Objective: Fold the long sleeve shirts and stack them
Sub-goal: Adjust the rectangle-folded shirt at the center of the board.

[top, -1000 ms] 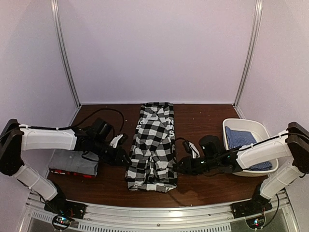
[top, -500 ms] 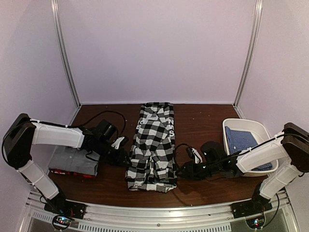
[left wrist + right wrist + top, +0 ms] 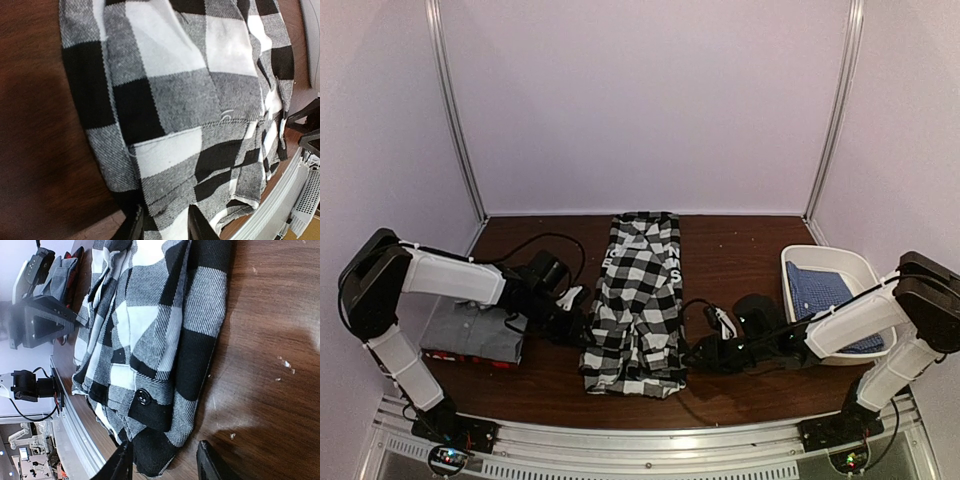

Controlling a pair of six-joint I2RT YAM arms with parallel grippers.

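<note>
Left fingers point(image 3: 135, 227): low at the left edge of the black-and-white check shirt point(image 3: 638, 300), near its front end. One finger sits on each side of the folded edge, and cloth fills the gap, but they don't yet pinch the fold.
Right fingers point(image 3: 207, 465): low at the shirt's right edge, near the front corner. They are spread, with the hem corner lying between them. A strip of bare wood shows between the cloth and one finger.
Surface point(image 3: 740, 245): dark brown wood that carries everything listed here.
Black-and-white check shirt: lies in the middle as a long, narrow folded strip running from the back towards the arms. Its side edges are turned in and its front hem is rumpled.
White tub point(image 3: 825, 250): at the right side, beside the right arm.
Grey shirt point(image 3: 470, 330): folded, at the left side, well apart from the check shirt.
Blue shirt point(image 3: 815, 285): folded, inside the tub.
Red-black shirt point(image 3: 460, 357): only a thin edge shows, under the grey shirt.
Button point(image 3: 144, 397): black, on the check shirt near the front corner.
</note>
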